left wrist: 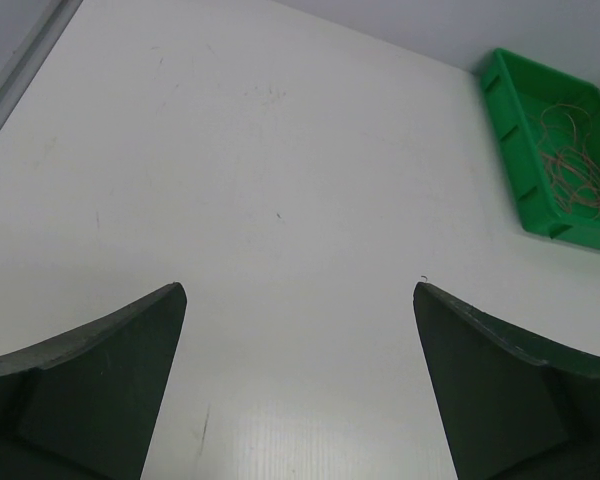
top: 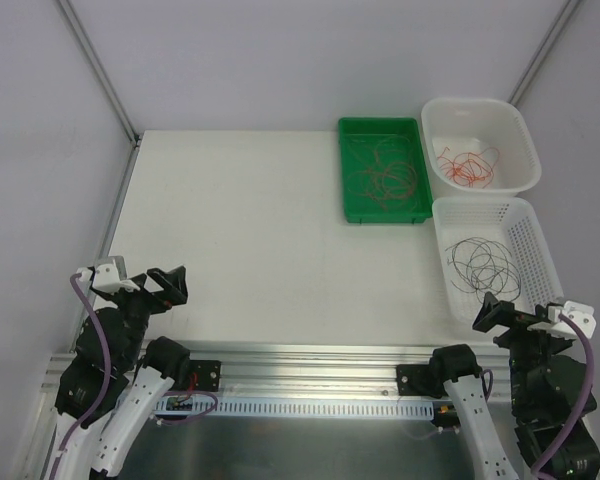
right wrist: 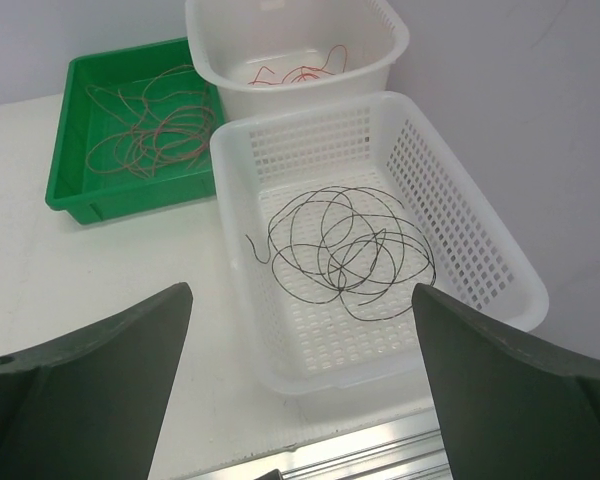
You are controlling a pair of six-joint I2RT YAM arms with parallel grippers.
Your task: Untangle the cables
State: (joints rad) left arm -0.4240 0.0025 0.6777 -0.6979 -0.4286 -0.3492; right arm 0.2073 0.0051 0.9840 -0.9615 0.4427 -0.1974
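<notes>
The thin cables lie in three containers at the table's right. Orange-brown loops lie in the green tray, also in the left wrist view and right wrist view. Red loops lie in the white tub. Dark loops lie in the white mesh basket, seen close in the right wrist view. My left gripper is open and empty over bare table at the near left. My right gripper is open and empty just near of the mesh basket.
The white table ends at an aluminium rail along the near side. Grey walls and a frame post bound the far and left sides. The three containers stand close together at the far right.
</notes>
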